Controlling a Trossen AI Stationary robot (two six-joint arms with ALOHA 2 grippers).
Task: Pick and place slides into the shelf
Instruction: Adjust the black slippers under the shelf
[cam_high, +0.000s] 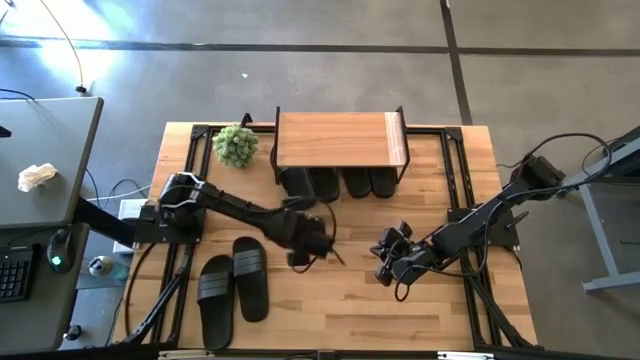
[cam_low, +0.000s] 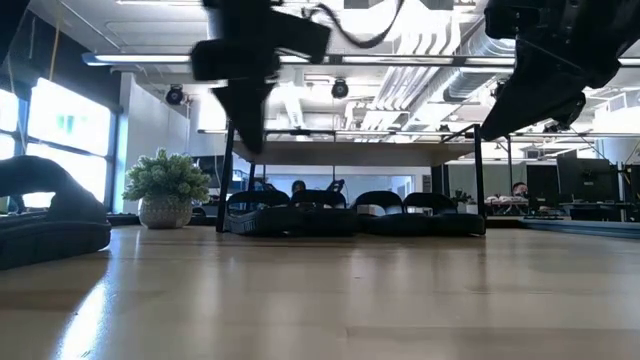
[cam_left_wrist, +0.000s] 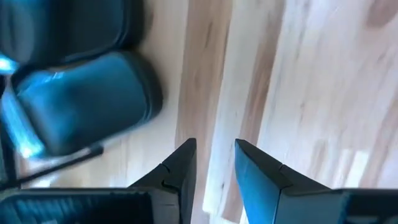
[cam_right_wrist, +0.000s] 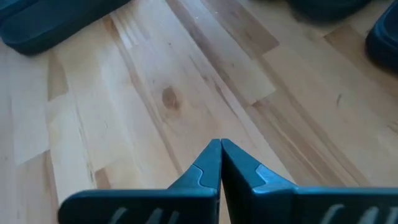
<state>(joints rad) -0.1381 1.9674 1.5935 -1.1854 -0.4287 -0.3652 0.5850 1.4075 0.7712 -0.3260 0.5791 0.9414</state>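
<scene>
High view: four slides (cam_high: 338, 183) under shelf (cam_high: 338, 139) at 12 o'clock; two slides (cam_high: 232, 284) at 8. Left tool (cam_high: 318, 250) apart, empty; right tool (cam_high: 385, 267) together.

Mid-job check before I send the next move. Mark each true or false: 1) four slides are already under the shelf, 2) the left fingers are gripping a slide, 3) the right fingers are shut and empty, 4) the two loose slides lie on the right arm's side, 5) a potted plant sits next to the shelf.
1) True: four slides sit in a row under the shelf.
2) False: the left gripper has its fingers apart, with only bare table between them.
3) True: the right gripper is shut with nothing in it.
4) False: the two loose slides lie on the left arm's side.
5) True: the potted plant stands beside the shelf.
</scene>
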